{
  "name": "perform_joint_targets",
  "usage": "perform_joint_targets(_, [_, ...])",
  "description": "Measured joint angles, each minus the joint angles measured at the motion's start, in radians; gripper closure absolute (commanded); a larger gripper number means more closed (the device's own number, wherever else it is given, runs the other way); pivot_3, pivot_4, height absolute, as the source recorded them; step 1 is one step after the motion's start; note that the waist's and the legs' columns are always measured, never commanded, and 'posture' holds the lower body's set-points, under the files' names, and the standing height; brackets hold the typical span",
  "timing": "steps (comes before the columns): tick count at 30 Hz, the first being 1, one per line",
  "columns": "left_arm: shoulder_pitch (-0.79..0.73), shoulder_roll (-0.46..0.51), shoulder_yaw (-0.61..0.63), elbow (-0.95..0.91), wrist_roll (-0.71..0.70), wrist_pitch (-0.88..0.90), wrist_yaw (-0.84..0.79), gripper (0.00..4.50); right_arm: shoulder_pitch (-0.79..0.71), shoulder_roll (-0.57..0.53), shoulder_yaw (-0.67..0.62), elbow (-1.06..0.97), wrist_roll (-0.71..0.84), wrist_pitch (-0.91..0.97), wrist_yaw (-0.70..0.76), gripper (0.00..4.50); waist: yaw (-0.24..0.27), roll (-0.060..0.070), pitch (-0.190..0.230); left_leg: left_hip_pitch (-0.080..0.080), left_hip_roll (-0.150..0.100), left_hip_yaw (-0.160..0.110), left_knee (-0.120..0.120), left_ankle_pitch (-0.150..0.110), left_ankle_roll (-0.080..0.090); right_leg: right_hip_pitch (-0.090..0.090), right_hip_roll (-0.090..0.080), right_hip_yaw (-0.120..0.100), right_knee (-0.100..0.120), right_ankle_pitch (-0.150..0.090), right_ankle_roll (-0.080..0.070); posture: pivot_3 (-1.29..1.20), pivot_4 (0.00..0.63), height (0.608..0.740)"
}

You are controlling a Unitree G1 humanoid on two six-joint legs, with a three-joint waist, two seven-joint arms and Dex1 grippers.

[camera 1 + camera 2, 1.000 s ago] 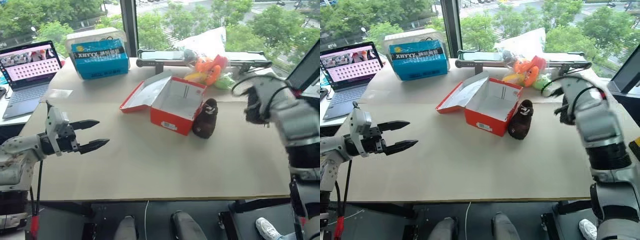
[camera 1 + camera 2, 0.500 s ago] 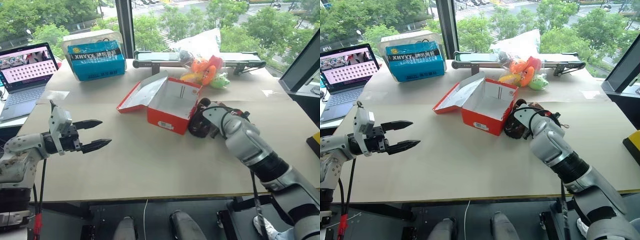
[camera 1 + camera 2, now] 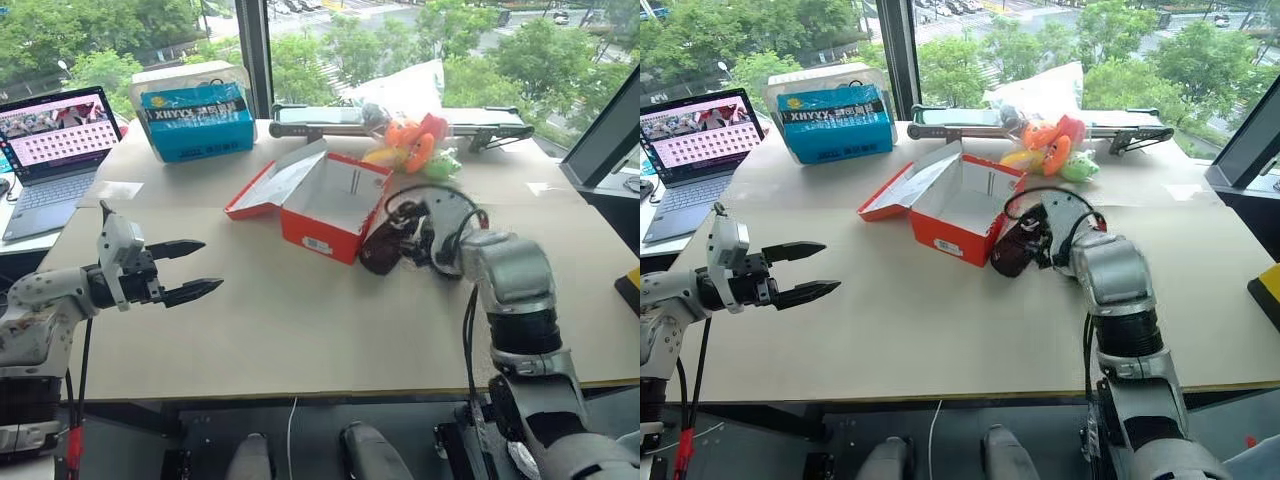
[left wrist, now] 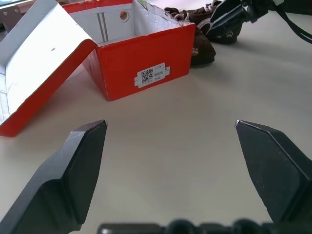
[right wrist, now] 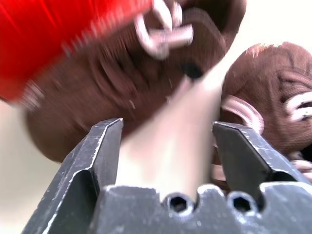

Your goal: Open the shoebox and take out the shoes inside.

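The red-orange shoebox (image 3: 325,205) stands open mid-table, its lid (image 3: 268,185) folded back to the left and its pale inside showing bare. Two dark brown shoes (image 5: 122,92) (image 5: 265,92) lie on the table against the box's right end, also seen as shoes (image 3: 380,247). My right gripper (image 5: 168,134) hovers right at them, open, with bare table showing between its fingers (image 5: 102,146). Well short of the box on the left, my left gripper (image 3: 192,270) hangs open and holds nothing; the shoebox (image 4: 141,63) lies ahead of it.
A blue box (image 3: 195,120) and a laptop (image 3: 60,135) sit at the back left. Orange, yellow and green plush toys (image 3: 415,140) and a long grey bar (image 3: 330,125) lie behind the shoebox. The table's front edge (image 3: 300,392) runs below both arms.
My right arm has swung in from the right to the shoes beside the box, and its fingers now stand apart. The left arm has stayed put. The view has shifted slightly.
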Motion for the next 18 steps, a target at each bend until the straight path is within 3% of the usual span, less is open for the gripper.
perform_joint_targets(5, [-0.016,-0.031,0.002,0.006,0.010,-0.004,0.041,0.00,-0.058,-0.012,-0.193,-0.117,0.101,0.074,0.049,1.00,0.012,0.000,0.000,0.002,0.000,0.000,0.000,0.000,0.000,0.003,0.000,-0.001,-0.001,0.000,0.000,0.00,0.150,0.736])
perform_joint_targets(9, [-0.007,-0.100,0.016,0.000,0.056,-0.011,0.195,0.00,0.001,-0.013,-0.287,-0.285,0.203,0.071,0.121,1.00,0.023,0.000,0.000,0.005,0.000,-0.001,-0.001,0.000,0.000,0.005,0.000,-0.001,-0.001,-0.001,0.002,0.00,0.150,0.736])
perform_joint_targets(12, [0.033,-0.148,0.024,-0.027,0.097,0.007,0.332,0.00,0.152,-0.020,-0.273,-0.419,0.250,0.045,0.147,1.00,0.025,-0.001,0.000,0.006,0.000,0.000,-0.001,0.000,0.000,0.007,-0.001,-0.001,-0.001,-0.002,0.003,0.00,0.150,0.736])
perform_joint_targets(15, [0.124,-0.295,0.073,-0.116,0.121,0.066,0.575,0.00,0.431,0.071,-0.182,-0.577,0.268,0.010,0.109,1.00,0.025,-0.001,-0.002,0.008,0.000,0.000,-0.001,0.000,0.000,0.008,-0.002,0.001,0.000,-0.003,0.004,0.00,0.150,0.736])
perform_joint_targets(18, [0.193,-0.378,0.076,-0.144,0.155,0.087,0.714,0.00,0.562,0.085,-0.064,-0.586,0.217,-0.065,0.025,1.00,0.022,-0.001,-0.002,0.008,-0.001,0.001,0.000,0.000,0.000,0.008,-0.002,0.002,0.000,-0.001,0.006,0.00,0.150,0.736])
